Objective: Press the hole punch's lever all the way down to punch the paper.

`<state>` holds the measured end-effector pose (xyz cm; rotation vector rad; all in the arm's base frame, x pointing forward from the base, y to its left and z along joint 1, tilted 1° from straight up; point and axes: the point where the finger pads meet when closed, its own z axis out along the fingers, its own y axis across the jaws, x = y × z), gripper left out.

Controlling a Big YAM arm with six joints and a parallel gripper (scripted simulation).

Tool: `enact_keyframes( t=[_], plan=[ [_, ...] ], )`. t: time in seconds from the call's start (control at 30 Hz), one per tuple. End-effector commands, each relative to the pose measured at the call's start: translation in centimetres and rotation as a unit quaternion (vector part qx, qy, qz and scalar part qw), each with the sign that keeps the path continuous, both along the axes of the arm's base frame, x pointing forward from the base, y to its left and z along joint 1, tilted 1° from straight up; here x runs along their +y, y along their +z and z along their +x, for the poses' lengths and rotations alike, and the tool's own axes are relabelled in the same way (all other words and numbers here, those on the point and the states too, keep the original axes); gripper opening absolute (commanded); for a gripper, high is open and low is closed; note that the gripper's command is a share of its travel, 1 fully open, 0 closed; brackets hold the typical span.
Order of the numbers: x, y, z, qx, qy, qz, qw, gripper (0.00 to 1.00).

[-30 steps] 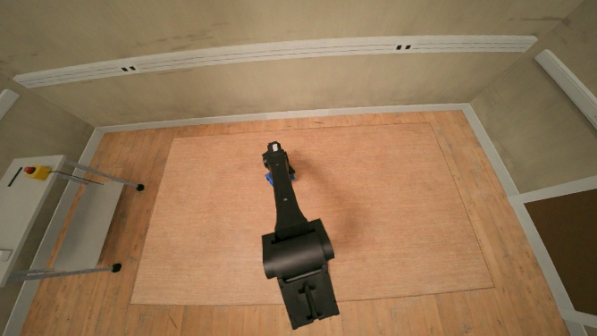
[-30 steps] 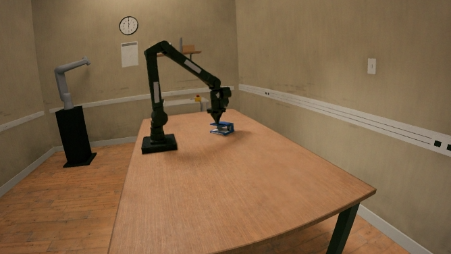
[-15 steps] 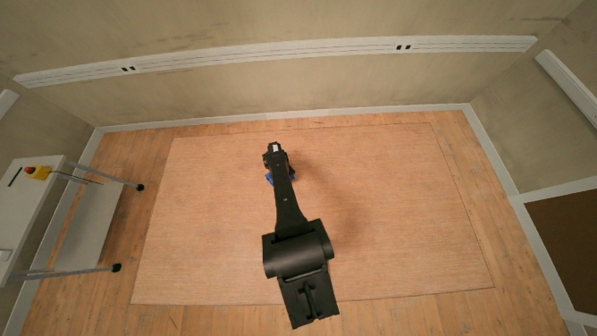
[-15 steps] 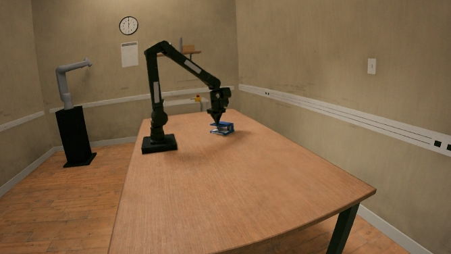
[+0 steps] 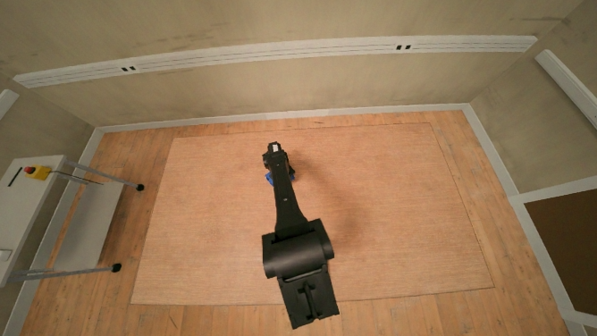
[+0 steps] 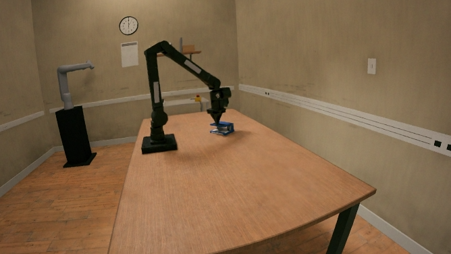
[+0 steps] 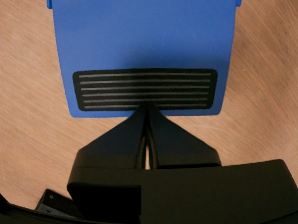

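With its fingers pressed together on nothing, the gripper (image 7: 148, 141) bears down on the ribbed lever pad of the blue punch (image 7: 143, 36), upper centre of the table (image 6: 209, 189), pressing step underway, needing straight downward force next.

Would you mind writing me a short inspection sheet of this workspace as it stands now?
Surface: wooden table, bearing the arm's base and the punch.
Job's things: blue hole punch standing on the table; its lever has a black ribbed pad. Paper cannot be made out for sure.
Clutter: nothing seen on the table.
Grippers: gripper shut, holding nothing, tips down on the ribbed pad's near edge.
Cables: a thin dark one from the red-button box on the side table.
Surroundings: grey arm on a black pedestal, wall clock, posted sheet, side table with a red-button box.
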<state>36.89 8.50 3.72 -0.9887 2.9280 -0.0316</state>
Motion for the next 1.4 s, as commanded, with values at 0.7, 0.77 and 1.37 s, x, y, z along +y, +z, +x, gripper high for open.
enact_keyframes(
  t=[0.7,0.77,1.37],
  plan=[
    [0.22,-3.24,-1.09,0.021,0.009,0.001,1.0,0.0],
    [0.22,-3.24,-1.09,0.021,0.009,0.001,1.0,0.0],
    [0.22,-3.24,-1.09,0.021,0.009,0.001,1.0,0.0]
  ],
)
